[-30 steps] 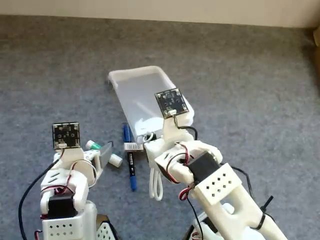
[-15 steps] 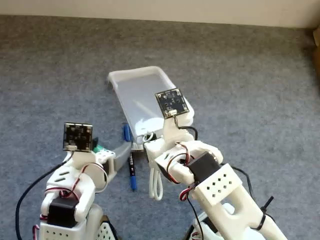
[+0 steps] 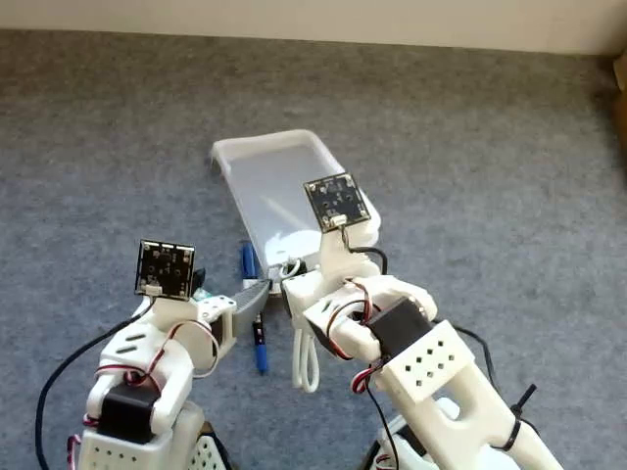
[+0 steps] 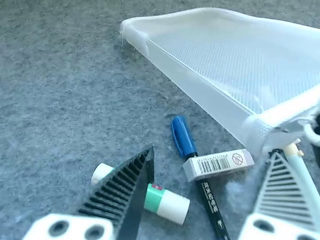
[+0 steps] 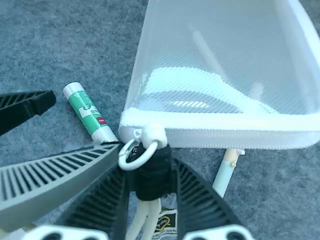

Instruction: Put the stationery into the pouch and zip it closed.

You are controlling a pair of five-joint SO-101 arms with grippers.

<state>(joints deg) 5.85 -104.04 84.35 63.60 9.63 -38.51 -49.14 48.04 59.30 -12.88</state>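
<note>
Right pincer [image 5: 149, 180] tight on zip pull [image 5: 154, 167] of the pouch [image 5: 225, 65], left pincer [image 4: 212, 152] spread over eraser [image 4: 218, 164], pen [image 4: 184, 137], glue stick [image 4: 167, 202]

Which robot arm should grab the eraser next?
Left, I think. The left gripper is open right above the eraser, blue pen and glue stick. The right gripper is shut on the zipper pull of the pouch, so it's busy.
</note>
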